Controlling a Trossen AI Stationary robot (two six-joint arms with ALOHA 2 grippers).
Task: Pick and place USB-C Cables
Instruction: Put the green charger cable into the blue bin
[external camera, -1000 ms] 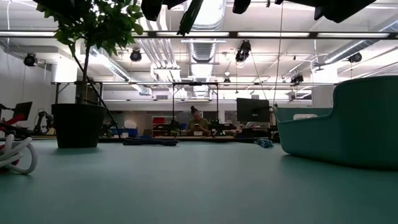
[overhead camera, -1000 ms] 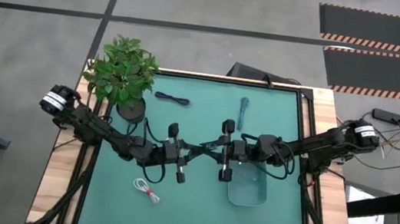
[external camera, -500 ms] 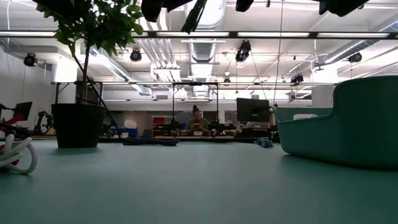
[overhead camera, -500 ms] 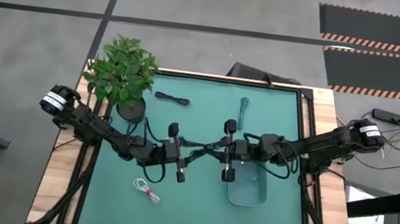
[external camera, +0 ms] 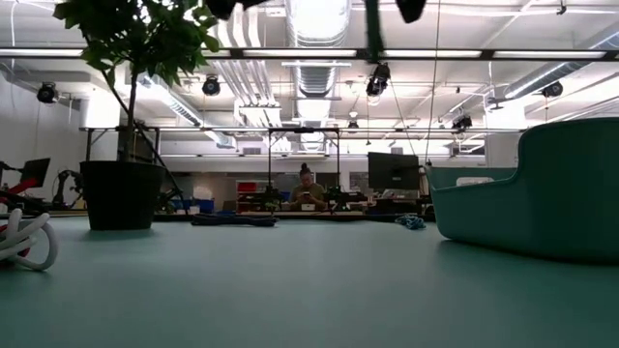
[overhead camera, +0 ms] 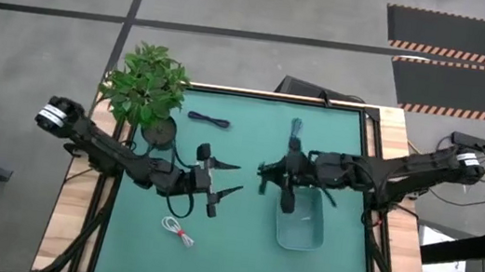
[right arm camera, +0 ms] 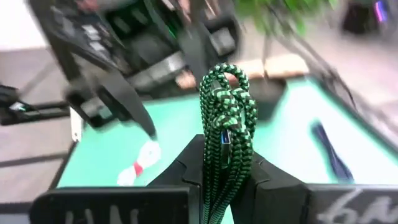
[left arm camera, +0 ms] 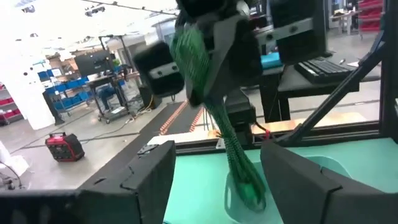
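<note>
A dark green braided USB-C cable bundle [right arm camera: 224, 106] hangs in the air near the table's middle, with my right gripper [right arm camera: 225, 167] shut on it; the left wrist view shows this cable [left arm camera: 231, 146] below my right gripper [left arm camera: 208, 43]. To its left, my left gripper [overhead camera: 235, 179] stands open and holds nothing. A navy cable [overhead camera: 209, 119] and a blue cable [overhead camera: 294, 138] lie near the far edge. A white cable with a red tie [overhead camera: 177, 231] lies near the front. My right gripper pinches the green bundle [right arm camera: 222, 146] between its two fingers, several strands together. The bundle runs along the fingers and sticks out past their tips. It hangs down below the gripper, its lower end [left arm camera: 249, 190] free, lifted clear of the table.
A teal bin [overhead camera: 300, 230] stands right of the middle, just near of my right gripper. A potted plant [overhead camera: 146, 95] stands at the far left corner. People and benches show in the room behind.
The two grippers met at the table's middle on the green cable. My left gripper has opened, let go and drawn back slightly toward the left edge. My right gripper has kept the cable and carried it toward the right and far side, turning.
</note>
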